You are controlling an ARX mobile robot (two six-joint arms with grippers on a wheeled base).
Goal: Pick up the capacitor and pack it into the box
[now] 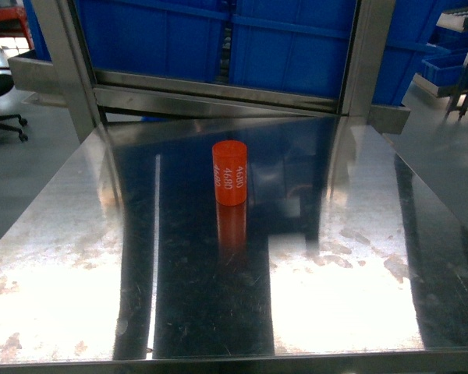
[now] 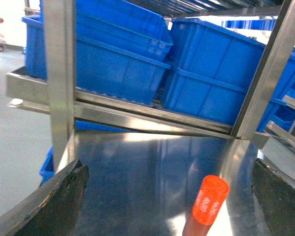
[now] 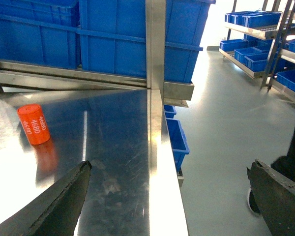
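A: Where is the capacitor (image 1: 230, 172) now?

B: It stands on the steel table (image 1: 78, 257), near the middle and a little toward the far side. It is an orange cylinder, and its long axis is vertical, so the flat round top faces up.

A: Is it really upright? In the left wrist view it looks tilted.

B: There it leans to the right (image 2: 210, 199) (I think this is only the tilt of the camera, because the shelf frame leans also). In the head view it is upright, and in the right wrist view (image 3: 34, 124) it leans to the left. White print "4680" runs along its side, from top to bottom, so the text reads sideways.

A: What about the grippers?

B: The left gripper (image 2: 167, 206) has its two dark fingers (image 2: 54, 204) wide apart at the picture's lower corners, with nothing between them. The capacitor is ahead of it, toward the right finger, not touching. The right gripper (image 3: 172, 196) is spread apart too and is bare. The capacitor is well to its left.

A: And behind the table?

B: Blue bins (image 1: 218, 43) sit on a metal shelf (image 1: 218, 93) just past the far edge.
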